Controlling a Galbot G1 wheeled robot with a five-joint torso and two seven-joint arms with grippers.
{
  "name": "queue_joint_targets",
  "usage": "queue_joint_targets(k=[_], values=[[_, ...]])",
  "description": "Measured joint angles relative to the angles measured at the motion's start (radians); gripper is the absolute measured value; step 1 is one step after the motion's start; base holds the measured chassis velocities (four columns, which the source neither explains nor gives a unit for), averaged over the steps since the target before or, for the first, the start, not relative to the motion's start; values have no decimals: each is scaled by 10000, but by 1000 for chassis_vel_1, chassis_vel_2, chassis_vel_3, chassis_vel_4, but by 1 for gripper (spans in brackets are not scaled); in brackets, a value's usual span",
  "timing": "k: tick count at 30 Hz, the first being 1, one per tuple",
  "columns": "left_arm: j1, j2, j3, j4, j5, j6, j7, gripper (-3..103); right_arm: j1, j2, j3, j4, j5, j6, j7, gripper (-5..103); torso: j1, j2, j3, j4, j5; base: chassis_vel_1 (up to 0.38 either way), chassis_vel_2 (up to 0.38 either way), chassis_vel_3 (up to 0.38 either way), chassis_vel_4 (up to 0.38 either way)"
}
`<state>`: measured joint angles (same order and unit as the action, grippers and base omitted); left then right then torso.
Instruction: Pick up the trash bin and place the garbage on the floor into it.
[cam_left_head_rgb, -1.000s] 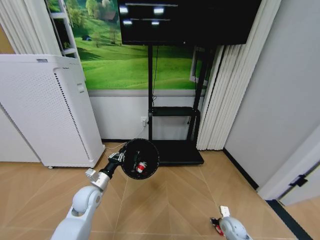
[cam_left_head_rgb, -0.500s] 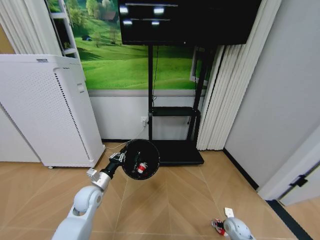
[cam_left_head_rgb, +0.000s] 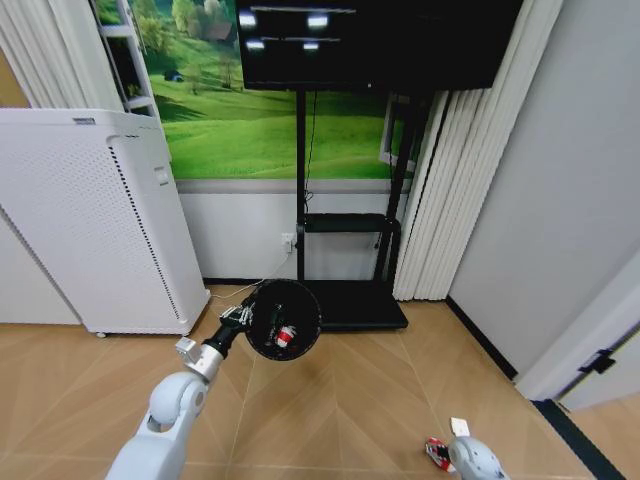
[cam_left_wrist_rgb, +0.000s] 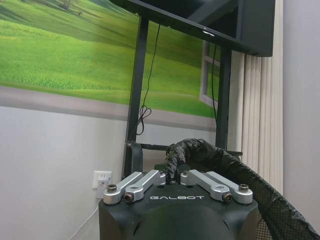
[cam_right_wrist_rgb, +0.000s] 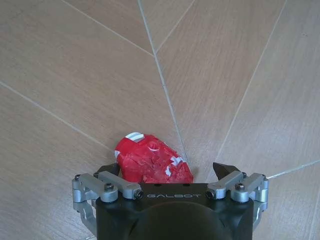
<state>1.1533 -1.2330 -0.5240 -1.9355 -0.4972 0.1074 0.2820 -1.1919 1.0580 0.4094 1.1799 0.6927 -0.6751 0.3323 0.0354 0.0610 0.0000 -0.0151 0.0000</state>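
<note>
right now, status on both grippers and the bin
Left gripper shut on trash bin rim, bin held off the floor, red-and-white litter inside. Right gripper low over the floor, jaws open around red packet. Nothing in the way.

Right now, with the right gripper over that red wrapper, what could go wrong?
The right gripper is open around the red wrapper, which sits off-centre toward one finger; closing could nudge it away. The left gripper holds the bin by its rim only, so it might slip or spill.
</note>
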Motion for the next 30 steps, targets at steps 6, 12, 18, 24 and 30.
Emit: queue_joint_targets(k=[6,12,18,24,30], values=[[24,23,-30,-28,-18,-7,-2,7,111,30,44,-308,-144,92,-99,100,0,0,0,0,-3,0,0,0,0],[7,35,-61,-28,-42,-14,-4,7,201,31,109,-566,-238,289,-111,101,-1,1,-1,1,-8,0,0,0,0],[-64,36,-52,9,-64,-18,-6,7,164,24,125,-504,-214,349,-29,80,-1,1,-2,2,-5,0,0,0,0],[-70,32,-62,50,-71,-27,-4,7,84,43,129,-438,-200,353,-5,54,-1,1,-2,1,-2,0,0,0,0],[-125,78,-112,109,-138,-30,9,7,22,42,139,-385,-215,366,38,40,-1,-1,-1,-3,-4,0,0,0,0]])
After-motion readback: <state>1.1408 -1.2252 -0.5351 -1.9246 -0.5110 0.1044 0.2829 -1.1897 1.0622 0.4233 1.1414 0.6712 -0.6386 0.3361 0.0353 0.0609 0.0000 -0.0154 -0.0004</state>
